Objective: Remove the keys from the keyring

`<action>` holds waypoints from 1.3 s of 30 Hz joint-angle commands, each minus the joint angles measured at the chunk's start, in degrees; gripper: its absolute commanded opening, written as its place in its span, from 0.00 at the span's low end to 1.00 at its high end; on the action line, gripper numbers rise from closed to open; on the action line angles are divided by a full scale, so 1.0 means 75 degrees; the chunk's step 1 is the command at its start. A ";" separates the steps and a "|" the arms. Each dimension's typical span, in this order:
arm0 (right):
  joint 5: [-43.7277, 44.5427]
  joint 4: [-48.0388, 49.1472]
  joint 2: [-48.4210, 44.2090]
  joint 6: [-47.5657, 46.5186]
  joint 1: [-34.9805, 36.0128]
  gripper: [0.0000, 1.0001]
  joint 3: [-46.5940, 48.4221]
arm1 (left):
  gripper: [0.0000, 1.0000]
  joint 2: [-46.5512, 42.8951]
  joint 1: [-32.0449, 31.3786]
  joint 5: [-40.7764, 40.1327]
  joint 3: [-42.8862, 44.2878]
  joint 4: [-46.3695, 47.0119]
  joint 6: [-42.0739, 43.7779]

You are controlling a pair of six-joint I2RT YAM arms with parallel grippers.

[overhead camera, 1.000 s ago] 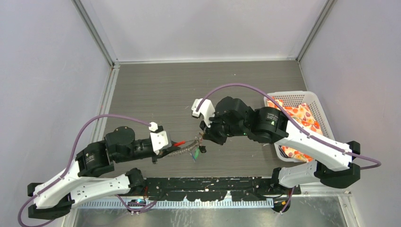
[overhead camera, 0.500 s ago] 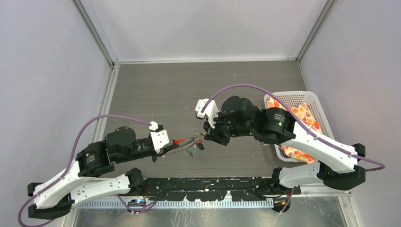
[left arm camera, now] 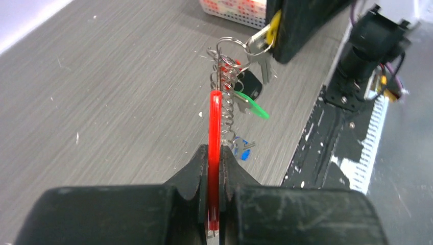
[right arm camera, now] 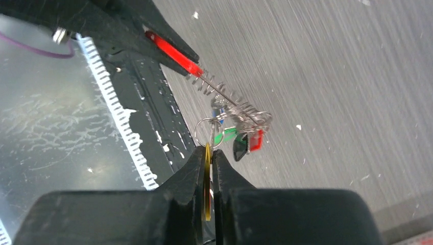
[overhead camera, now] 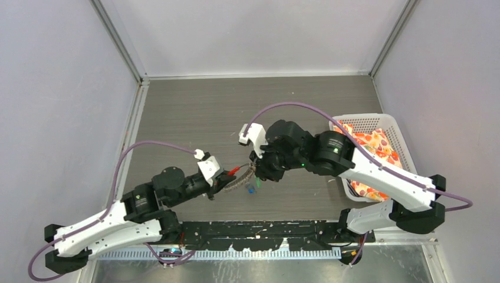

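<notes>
The keyring (overhead camera: 240, 178) is a grey coiled loop with a red section, held in the air between my two grippers. My left gripper (overhead camera: 227, 179) is shut on the red section (left arm camera: 215, 122); the coil (left arm camera: 228, 102) runs away from its tips. My right gripper (overhead camera: 257, 170) is shut on the yellow key (right arm camera: 207, 178), which hangs from a small ring on the coil (right arm camera: 230, 99). A green key (left arm camera: 253, 108), a blue key (left arm camera: 242, 148), a black tag (left arm camera: 249, 84) and a red key (right arm camera: 257, 140) dangle from the coil.
A white basket (overhead camera: 383, 121) holding an orange-patterned packet stands at the right, under the right arm. The black mounting rail (overhead camera: 259, 229) runs along the table's near edge, just below the hanging keys.
My left arm has moved right and forward, bringing the red section closer to my right gripper. The coil between them is shorter. The keys hang lower, the blue one now showing.
</notes>
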 commanded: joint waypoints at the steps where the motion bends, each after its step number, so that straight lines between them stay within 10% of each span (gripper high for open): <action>1: 0.0449 -0.0305 0.0526 0.1108 0.0000 0.01 0.0111 | 0.01 0.0239 0.0013 -0.1472 -0.1192 0.2585 -0.1296; 10: 0.1225 0.0691 0.1055 0.2397 -0.0826 0.01 -0.1382 | 0.02 0.0966 -0.0063 -0.3066 -0.3677 0.5826 -0.1530; 14: 0.0880 0.1289 0.1258 0.2376 -0.1007 0.01 -0.1737 | 0.18 0.1265 -0.0054 -0.3225 -0.4347 0.6561 -0.2162; 25: -0.0540 0.1323 0.1844 0.1906 -0.1041 0.01 -0.1328 | 0.52 0.0662 -0.0054 -0.2782 -0.5000 0.7307 -0.2340; 39: -0.0681 -0.0216 0.1438 0.1191 -0.1013 0.01 -0.0226 | 0.58 0.0327 -0.0063 -0.0776 -0.4748 0.8352 -0.0561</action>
